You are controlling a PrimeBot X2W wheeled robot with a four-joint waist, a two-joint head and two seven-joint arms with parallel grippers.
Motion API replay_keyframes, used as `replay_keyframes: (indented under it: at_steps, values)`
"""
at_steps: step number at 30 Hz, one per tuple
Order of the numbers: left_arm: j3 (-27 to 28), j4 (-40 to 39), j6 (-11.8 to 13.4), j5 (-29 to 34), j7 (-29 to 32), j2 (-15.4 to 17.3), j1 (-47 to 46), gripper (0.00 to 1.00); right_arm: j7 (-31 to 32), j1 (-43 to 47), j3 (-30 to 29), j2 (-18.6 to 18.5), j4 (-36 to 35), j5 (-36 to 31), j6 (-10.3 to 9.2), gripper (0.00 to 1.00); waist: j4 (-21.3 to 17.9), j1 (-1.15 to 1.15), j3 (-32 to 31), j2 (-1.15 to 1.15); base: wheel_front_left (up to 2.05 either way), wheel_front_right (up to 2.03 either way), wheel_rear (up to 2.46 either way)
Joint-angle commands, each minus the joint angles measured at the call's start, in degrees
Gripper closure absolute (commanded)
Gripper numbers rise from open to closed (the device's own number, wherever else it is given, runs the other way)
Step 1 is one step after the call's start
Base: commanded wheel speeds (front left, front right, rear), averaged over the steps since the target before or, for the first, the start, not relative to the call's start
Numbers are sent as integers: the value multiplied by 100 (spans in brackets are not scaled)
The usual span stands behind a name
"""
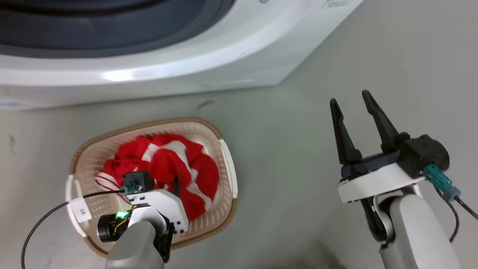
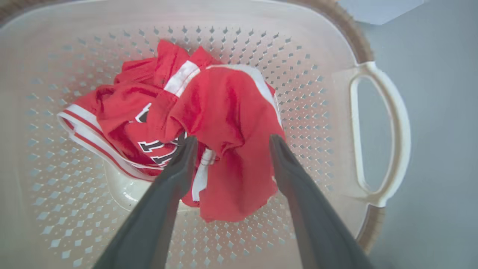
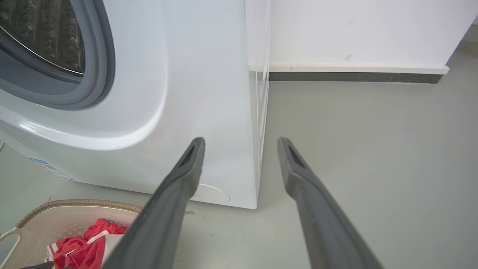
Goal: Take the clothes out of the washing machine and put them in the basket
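The clothes (image 1: 168, 160) lie bundled in the basket (image 1: 160, 121), red with white stripes and lettering. My left gripper (image 1: 174, 188) points down into the basket. In the left wrist view this gripper (image 2: 232, 142) is open, its fingers straddling the top fold of the clothes (image 2: 224, 108) above the basket's perforated wall (image 2: 317, 74). My right gripper (image 1: 350, 98) is open over bare floor to the right of the basket, holding nothing. In its own view the right gripper (image 3: 241, 144) faces the washing machine (image 3: 194, 93), whose grey door ring (image 3: 93, 74) and steel drum (image 3: 44, 33) show. The washing machine (image 1: 149, 71) stands just behind the basket.
A black cable with a white paper tag (image 1: 82, 213) runs from my left wrist over the basket's near-left handle. Grey floor (image 1: 283, 168) lies between basket and right arm. A white wall with a dark skirting (image 3: 354, 76) stands right of the machine.
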Motion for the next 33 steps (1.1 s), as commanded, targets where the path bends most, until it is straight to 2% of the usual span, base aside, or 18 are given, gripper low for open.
replay_keyframes:
  at_steps: [1, 13, 23, 28, 33]
  values:
    - [17, -135, 31, 10, -36, -7, 111, 0, 1, 104, -35, -2, 14, -38, -4, 0, 176, -1, -418, 0, 0, 0, 0]
    - [503, -2790, 330, 636, -28, -42, 1321, 0, 341, 737, -493, -3, -216, -376, -4, 0, 513, -1, -1714, 0, 0, 0, 0]
    - [634, -5177, 435, 1203, -29, -50, 2030, 0, 564, 1149, -793, -1, -612, -578, -4, 0, 596, -1, -2365, 0, 0, 0, 0]
    - [677, -6024, 415, 1550, -29, -47, 2203, 0, 609, 1287, -878, -3, -788, -641, -4, 0, 622, -1, -2560, 0, 0, 0, 0]
    - [678, -6504, 370, 1825, -29, -6, 2502, 0, 654, 1477, -912, -2, -881, -712, -4, 0, 655, -1, -2824, 0, 0, 0, 0]
